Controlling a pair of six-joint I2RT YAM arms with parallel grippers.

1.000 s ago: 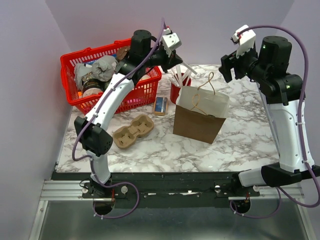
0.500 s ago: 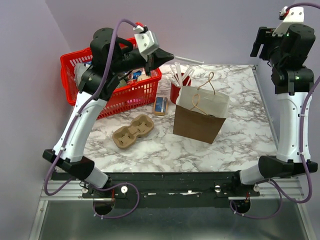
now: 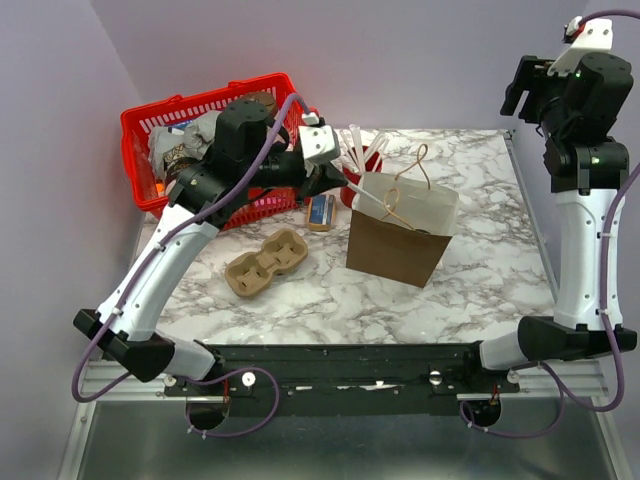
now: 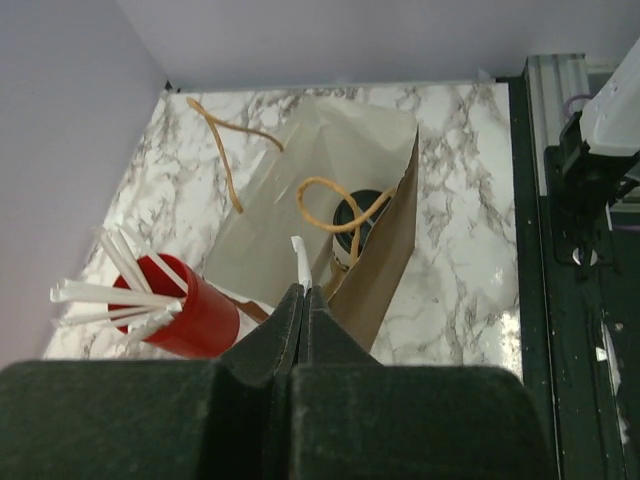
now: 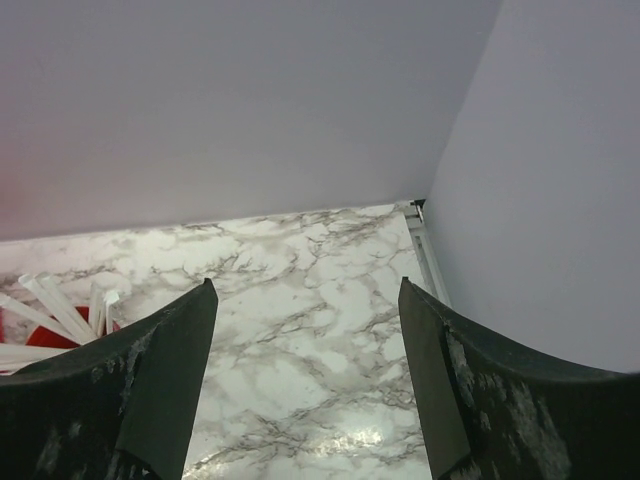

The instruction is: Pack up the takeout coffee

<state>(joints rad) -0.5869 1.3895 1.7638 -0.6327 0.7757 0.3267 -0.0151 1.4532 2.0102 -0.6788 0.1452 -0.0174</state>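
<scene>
The brown paper bag (image 3: 398, 245) stands open in the middle of the table. In the left wrist view (image 4: 385, 245) the takeout coffee's black lid (image 4: 352, 214) shows inside it, under the rope handle; the top view hides the cup. My left gripper (image 3: 338, 180) is shut on a thin white plastic stick (image 3: 368, 198) whose tip reaches over the bag's mouth. In the left wrist view the jaws (image 4: 303, 290) pinch that stick (image 4: 300, 258). My right gripper (image 3: 521, 87) is open and empty, raised high at the back right (image 5: 305, 290).
A red cup (image 3: 352, 185) with white wrapped straws stands just behind the bag, beside my left gripper. A red basket (image 3: 190, 108) of goods is at the back left. A cardboard cup carrier (image 3: 266, 262) and a small blue box (image 3: 321, 211) lie left of the bag.
My left arm rose above the basket with the white stick, then came down to the bag's mouth. My right arm lifted from near the bag to the back right and has stayed there.
</scene>
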